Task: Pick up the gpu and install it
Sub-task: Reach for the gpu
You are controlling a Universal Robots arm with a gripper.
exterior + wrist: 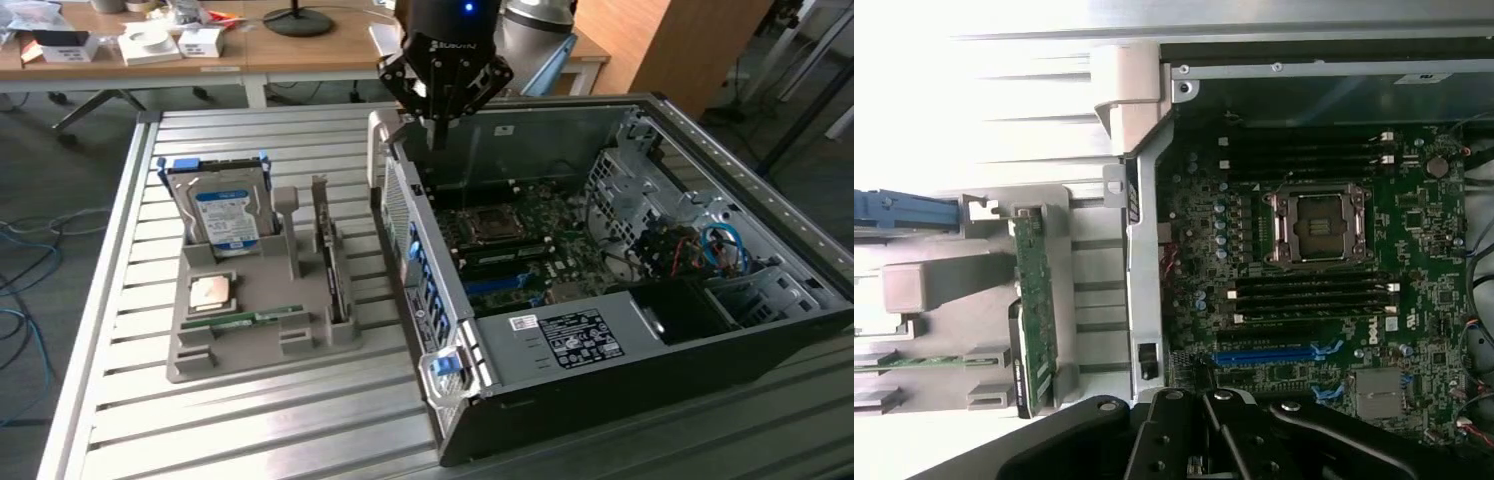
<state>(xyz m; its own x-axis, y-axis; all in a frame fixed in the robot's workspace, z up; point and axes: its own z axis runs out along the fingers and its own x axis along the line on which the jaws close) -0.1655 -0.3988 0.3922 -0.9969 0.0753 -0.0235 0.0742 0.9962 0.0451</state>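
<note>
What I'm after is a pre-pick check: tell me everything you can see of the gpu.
The gpu is a thin, flat card: a green circuit board dotted with small components, with a pale metal bracket at one end. It stands on edge in a slot of the gray tray, beside the open computer case. Only the tray touches it. The tool hangs shut over the case's rear wall, apart from the card, which is not yet picked up.

Slatted metal table, two items sitting on it.
Open PC case directly below the tool; grey parts tray off to the tool's side, just beside the case.
</note>
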